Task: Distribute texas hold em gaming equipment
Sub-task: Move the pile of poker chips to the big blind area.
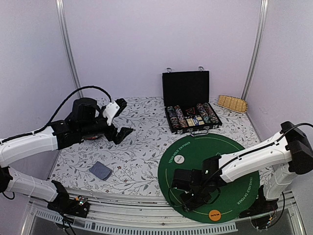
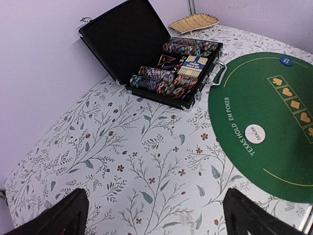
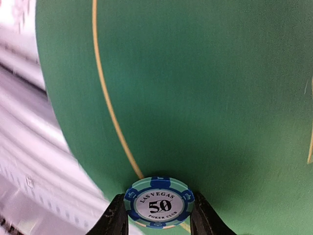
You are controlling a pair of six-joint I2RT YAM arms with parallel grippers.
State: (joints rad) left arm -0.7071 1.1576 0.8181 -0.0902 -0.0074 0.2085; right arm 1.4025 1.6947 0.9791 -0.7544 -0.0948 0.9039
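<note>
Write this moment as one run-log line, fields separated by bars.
left gripper: jaws open, empty, above table | right gripper: jaws shut on poker chip, over green mat | chip case: open

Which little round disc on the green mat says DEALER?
The white disc, lying beside the lettering printed on the mat. The blue disc and the orange disc are different colours.

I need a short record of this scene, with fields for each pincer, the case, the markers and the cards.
left pincer: open, empty, over the floral cloth
right pincer: shut on 50 poker chip, near green mat edge
case: open, chips inside
markers: white disc, orange disc, blue disc, all on mat
cards: blue-grey deck on cloth, left of mat
</note>
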